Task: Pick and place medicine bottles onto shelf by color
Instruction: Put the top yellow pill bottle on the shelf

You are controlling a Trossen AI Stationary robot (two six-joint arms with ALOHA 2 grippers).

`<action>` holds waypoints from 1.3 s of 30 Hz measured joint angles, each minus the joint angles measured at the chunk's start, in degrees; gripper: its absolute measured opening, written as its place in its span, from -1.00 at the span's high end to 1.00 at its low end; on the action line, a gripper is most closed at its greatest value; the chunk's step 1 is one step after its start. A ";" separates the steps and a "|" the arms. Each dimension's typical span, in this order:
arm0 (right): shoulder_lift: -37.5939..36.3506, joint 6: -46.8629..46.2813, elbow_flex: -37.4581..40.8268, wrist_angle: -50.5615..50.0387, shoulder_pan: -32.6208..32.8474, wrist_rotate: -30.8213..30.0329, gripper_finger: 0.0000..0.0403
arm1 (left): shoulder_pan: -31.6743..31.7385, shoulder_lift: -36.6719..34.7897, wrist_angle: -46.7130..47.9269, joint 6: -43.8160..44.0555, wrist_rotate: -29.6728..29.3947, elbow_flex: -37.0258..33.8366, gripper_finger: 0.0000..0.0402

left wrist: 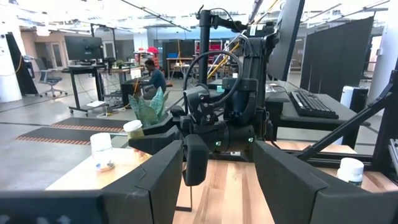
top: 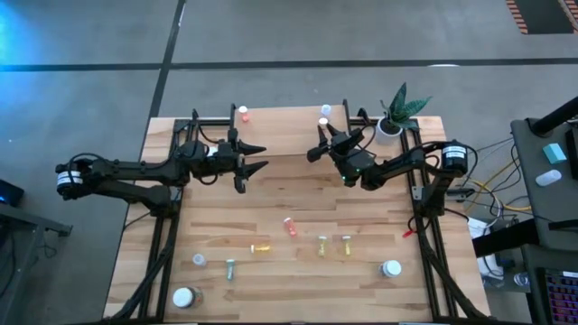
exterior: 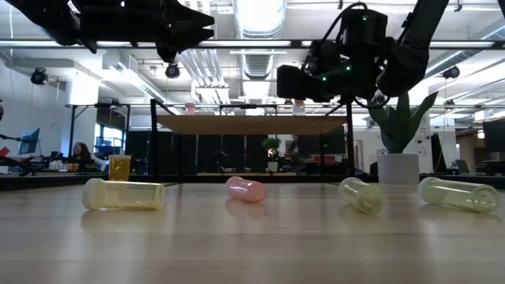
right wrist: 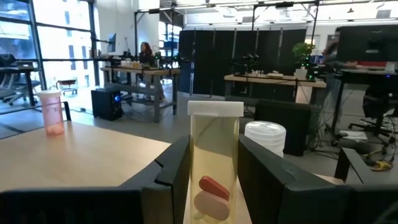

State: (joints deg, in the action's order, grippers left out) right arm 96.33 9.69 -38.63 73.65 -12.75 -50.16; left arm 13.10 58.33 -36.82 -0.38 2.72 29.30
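A white-capped jar point(top: 185, 296) stands upright at the near edge of the tabletop point(top: 361, 194), and a second jar point(top: 391, 268) stands well apart from it toward the right side. Just beyond them a loose row of small bottles lies on its sides. The yellow bottle point(exterior: 124, 194) lies with its long axis running left to right, the red bottle point(exterior: 245, 189) lies angled more near-to-far, and two pale green bottles point(exterior: 361, 195) lie to its right.

Farther back both arms hang above the tabletop, in front of the shelf point(top: 280, 122). The left tool point(top: 256, 158) is released, its fingers point(left wrist: 158, 180) partly open. The right tool point(top: 318, 149) is clenched on a clear vial point(right wrist: 214, 168), held upright with its white cap on top and its long axis vertical; pills sit in its bottom.

On the shelf, a pink bottle point(top: 243, 113) and a clear bottle point(top: 324, 111) stand upright, well apart. A plant pot point(top: 388, 126) stands at the far right corner.
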 joint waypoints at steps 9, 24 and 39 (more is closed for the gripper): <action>-1.76 -0.89 0.34 -0.47 0.10 1.69 0.45 | 0.00 0.00 0.00 0.00 0.00 -0.02 0.09; -5.14 0.25 0.39 -0.15 1.73 8.20 0.45 | 0.00 -0.02 -0.04 -0.02 0.00 -0.02 0.09; -5.46 -10.78 -2.30 -4.67 1.95 43.16 0.45 | 0.00 4.35 -0.68 1.61 -0.13 1.05 -0.21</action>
State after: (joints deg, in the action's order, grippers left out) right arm 90.87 -1.09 -40.92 68.98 -10.80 -6.99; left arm 13.10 62.68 -37.50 1.23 2.59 30.35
